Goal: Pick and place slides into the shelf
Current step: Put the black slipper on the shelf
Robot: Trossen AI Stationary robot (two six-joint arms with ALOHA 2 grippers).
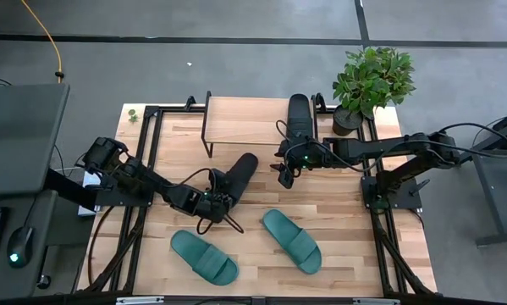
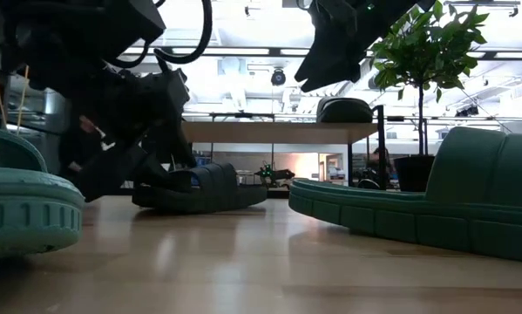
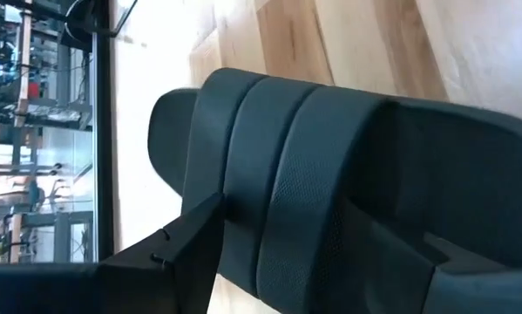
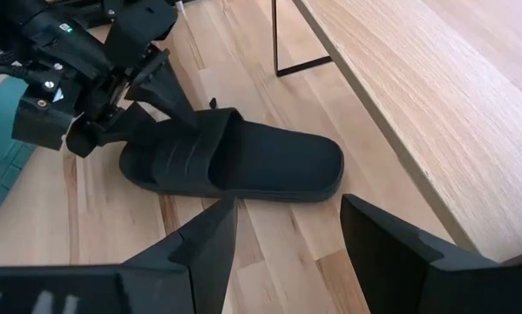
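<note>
The left gripper is part open across the strap of a black slide lying on the desk. Lift it level, heel clear, toward the shelf. The right gripper hangs open and empty beside the shelf.

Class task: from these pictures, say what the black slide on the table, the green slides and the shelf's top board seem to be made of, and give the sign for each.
Black slide: probably moulded foam or rubber, matte; the strap shows ridges and a fine dotted texture.
Green slides: seemingly the same moulded material, matte teal, with a thick ribbed sole edge in the low view.
Shelf top board: light wood, visible grain, smooth finish; whether solid or veneer cannot be told.
</note>
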